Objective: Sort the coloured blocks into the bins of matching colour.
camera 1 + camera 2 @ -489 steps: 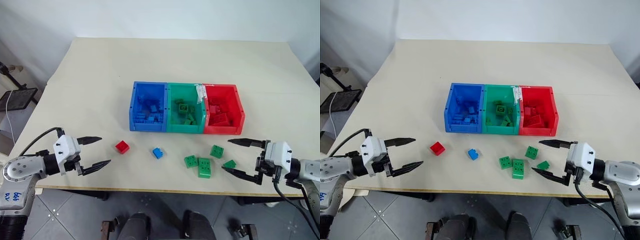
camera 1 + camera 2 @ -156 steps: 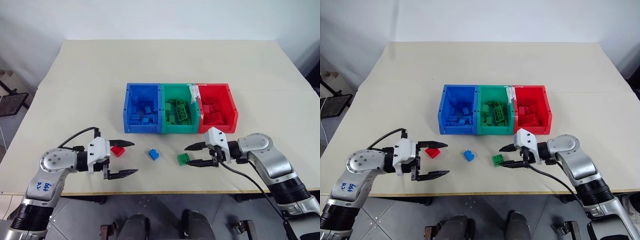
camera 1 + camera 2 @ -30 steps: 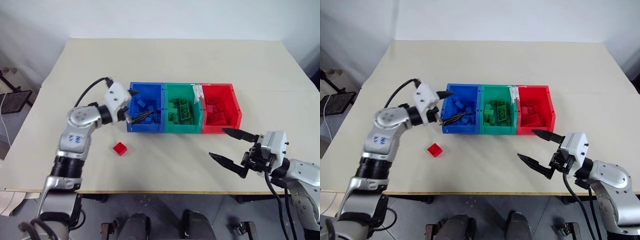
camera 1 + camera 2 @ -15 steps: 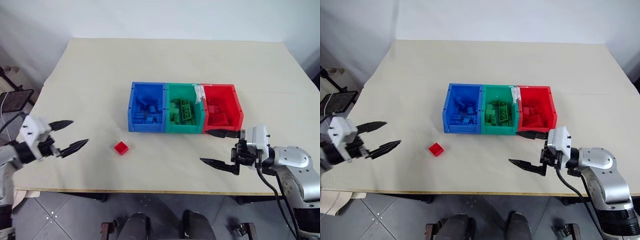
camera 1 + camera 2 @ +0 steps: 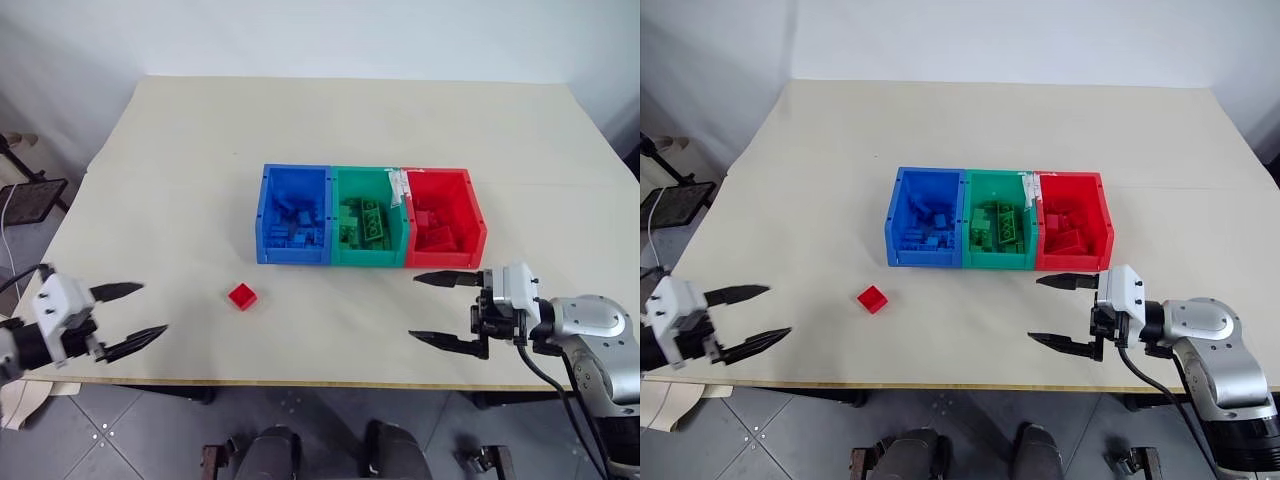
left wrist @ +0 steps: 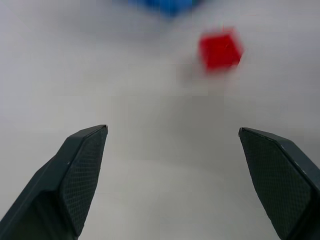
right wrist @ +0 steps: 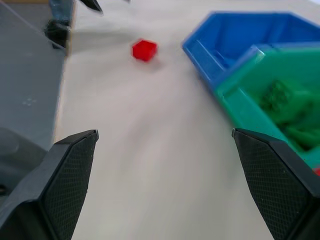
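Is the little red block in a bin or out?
Out. The red block sits alone on the table, in front of the blue bin.

Beige table [image 5: 300,130] against white wall [image 5: 300,30]; grey tiled floor [image 5: 150,440] below; black stand [image 5: 25,195] beside table's left edge.

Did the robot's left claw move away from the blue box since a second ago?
Yes. The left gripper was already near the table's left edge; now it hangs open off the table's near-left edge, farther from the bin than the red block.
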You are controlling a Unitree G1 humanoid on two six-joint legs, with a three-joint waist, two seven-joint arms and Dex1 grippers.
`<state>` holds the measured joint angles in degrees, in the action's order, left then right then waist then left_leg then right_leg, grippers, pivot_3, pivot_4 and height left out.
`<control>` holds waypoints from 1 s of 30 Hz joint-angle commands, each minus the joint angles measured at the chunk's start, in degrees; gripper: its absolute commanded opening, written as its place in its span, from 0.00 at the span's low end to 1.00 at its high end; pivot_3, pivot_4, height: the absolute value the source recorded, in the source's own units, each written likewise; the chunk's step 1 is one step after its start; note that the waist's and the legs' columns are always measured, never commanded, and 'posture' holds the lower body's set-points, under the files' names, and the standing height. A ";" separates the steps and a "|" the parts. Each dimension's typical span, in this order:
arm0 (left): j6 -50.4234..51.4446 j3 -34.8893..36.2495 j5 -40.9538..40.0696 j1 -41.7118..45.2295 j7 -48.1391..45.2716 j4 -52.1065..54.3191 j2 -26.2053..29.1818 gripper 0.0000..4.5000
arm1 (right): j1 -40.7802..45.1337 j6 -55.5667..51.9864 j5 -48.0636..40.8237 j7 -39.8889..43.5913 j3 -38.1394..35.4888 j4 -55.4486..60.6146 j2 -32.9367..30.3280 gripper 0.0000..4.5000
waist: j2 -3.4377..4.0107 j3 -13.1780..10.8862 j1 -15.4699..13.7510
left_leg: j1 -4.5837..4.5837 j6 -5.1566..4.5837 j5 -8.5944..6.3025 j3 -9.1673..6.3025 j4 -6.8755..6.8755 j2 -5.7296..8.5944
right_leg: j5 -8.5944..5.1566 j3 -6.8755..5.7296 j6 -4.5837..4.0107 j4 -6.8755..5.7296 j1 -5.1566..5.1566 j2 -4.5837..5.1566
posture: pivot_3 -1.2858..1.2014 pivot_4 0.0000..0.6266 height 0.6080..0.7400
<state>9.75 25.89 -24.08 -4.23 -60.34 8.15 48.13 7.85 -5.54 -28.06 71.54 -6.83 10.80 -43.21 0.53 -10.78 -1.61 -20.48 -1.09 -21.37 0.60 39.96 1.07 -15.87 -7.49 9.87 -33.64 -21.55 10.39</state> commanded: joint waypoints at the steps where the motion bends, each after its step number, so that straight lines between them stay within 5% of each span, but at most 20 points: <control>1: 7.07 -7.41 2.30 2.10 5.49 9.90 0.59 0.99 | -0.14 -0.10 -1.02 0.51 -0.46 1.29 -0.62 1.00 | 0.01 0.00 0.25 | 0.00 0.00 0.00 0.00 -0.01 -0.01 | 0.00 0.00 0.00 0.00 0.00 -0.02 | 0.52 0.24 1.00; 11: 32.32 -22.70 10.24 10.64 21.18 15.68 0.79 0.99 | -2.90 -1.26 -1.19 -1.02 -1.49 4.52 -0.97 1.00 | 0.01 0.00 0.26 | 0.08 0.02 0.00 0.12 -0.05 -0.05 | 0.00 0.07 0.00 -0.01 -0.02 -0.13 | 0.52 0.24 1.00; 22: 28.59 -24.44 9.48 12.47 18.64 11.74 -1.63 0.32 | -6.99 -2.44 -1.64 -3.79 -3.78 7.63 -1.56 1.00 | 0.08 0.02 0.00 | 0.12 0.02 0.00 0.13 0.01 -0.01 | 0.00 0.16 0.00 -0.01 0.04 -0.10 | 0.52 0.24 1.00; 30: 22.88 -24.56 7.19 15.36 15.72 10.58 -4.06 0.33 | -9.14 -3.30 -1.75 -6.71 -5.23 9.49 -0.88 1.00 | 0.08 0.02 -0.05 | 0.12 0.02 0.00 0.15 0.01 -0.02 | 0.00 0.17 0.00 0.00 0.03 -0.10 | 0.52 0.24 1.00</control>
<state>35.37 1.08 -15.57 9.72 -43.06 17.82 44.79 -0.85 -8.83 -28.60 65.99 -9.54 18.09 -43.86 0.61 -10.77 -1.66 -20.37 -1.07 -21.37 0.74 39.98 1.06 -15.87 -7.33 9.87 -33.64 -21.51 10.29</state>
